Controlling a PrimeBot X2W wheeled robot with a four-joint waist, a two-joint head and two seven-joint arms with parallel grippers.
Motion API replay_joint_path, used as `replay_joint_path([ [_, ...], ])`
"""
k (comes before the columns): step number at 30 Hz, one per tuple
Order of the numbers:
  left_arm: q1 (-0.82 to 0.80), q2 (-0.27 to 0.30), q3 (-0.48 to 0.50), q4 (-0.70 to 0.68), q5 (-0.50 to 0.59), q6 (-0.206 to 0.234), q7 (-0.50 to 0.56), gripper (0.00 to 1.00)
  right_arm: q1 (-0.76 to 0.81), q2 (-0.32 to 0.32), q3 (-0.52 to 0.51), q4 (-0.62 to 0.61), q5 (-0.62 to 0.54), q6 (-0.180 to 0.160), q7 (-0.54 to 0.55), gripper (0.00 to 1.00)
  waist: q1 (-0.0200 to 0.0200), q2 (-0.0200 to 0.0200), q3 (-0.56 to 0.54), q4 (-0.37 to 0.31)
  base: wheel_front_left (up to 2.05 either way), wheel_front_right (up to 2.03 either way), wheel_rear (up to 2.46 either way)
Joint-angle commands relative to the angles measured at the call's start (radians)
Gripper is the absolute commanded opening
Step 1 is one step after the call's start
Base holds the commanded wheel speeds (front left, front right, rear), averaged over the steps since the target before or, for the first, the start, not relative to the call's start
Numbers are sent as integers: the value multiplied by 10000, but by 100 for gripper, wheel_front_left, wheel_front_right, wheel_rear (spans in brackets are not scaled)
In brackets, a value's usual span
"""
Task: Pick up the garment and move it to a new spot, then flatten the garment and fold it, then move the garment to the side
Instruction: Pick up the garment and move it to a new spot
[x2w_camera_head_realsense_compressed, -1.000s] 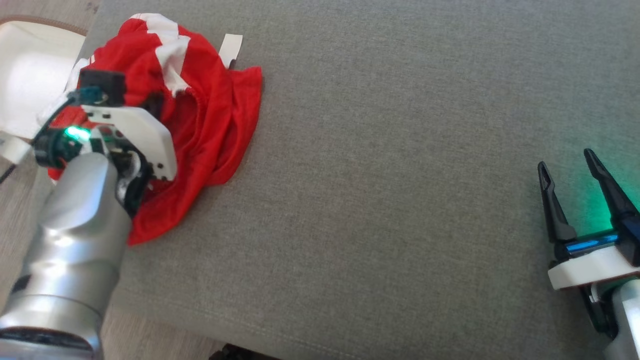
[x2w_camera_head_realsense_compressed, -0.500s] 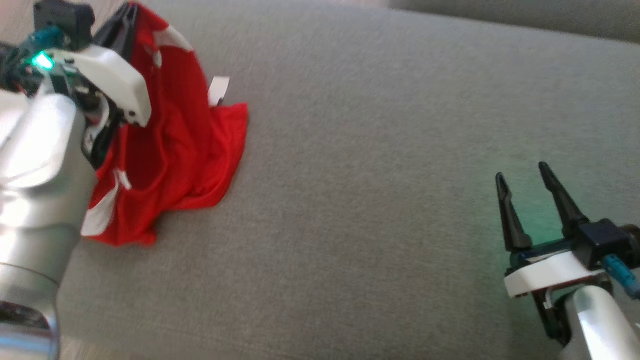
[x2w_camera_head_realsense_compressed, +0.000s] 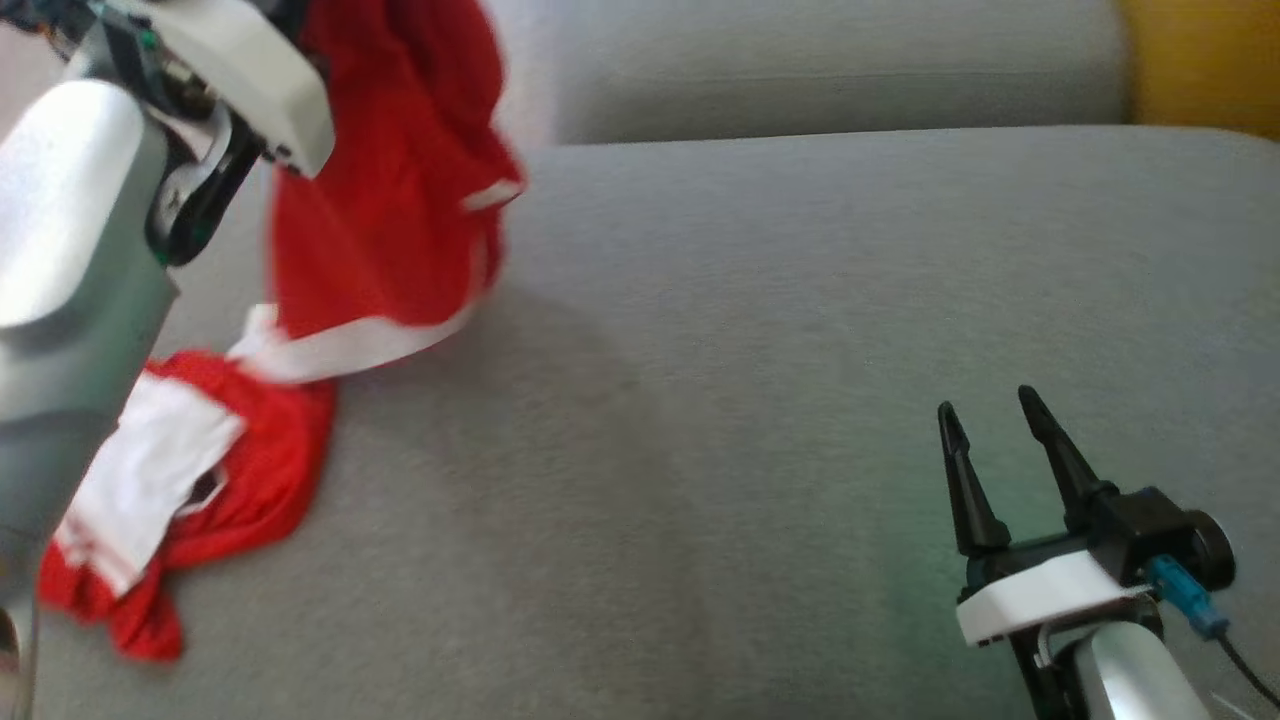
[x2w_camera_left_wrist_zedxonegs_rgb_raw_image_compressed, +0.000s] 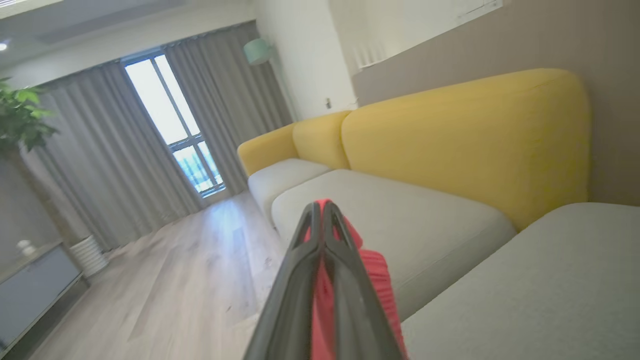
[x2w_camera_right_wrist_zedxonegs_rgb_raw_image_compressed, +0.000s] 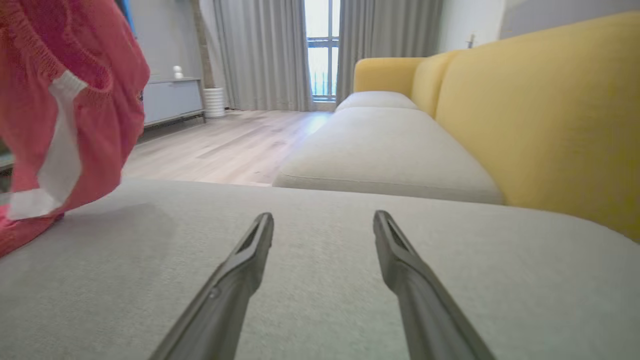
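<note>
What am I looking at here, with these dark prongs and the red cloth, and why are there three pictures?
This is a two-armed robot working at a sofa. One picture comes from a camera on its head, looking down at the grey seat cushion. The other two come from cameras on its wrists, each looking along that arm's own two dark fingers. The left gripper is shut on a red garment with white trim. The garment hangs from it, with its lower end lying on the cushion. The right gripper is open and empty, farther along the same cushion. The yellow backrest belongs to the sofa.
</note>
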Motion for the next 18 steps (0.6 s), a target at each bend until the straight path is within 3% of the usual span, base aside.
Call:
replay_joint_path([
  [1, -968, 409, 264, -554, -93, 18, 60, 0, -296, 29, 220, -322, -41, 75, -111, 100, 2, 0, -439, -1268, 0, 0, 0],
  [9, -1047, 22, 100, -1378, -606, 20, 255, 0, -444, 152, 240, -420, -57, 75, -111, 100, 2, 0, -202, -3080, 0, 0, 0],
  [18, 528, -500, -696, -1816, -1154, 101, 588, 0, -613, 246, -9, -619, 26, 75, -111, 100, 2, 0, 660, -3947, 0, 0, 0],
])
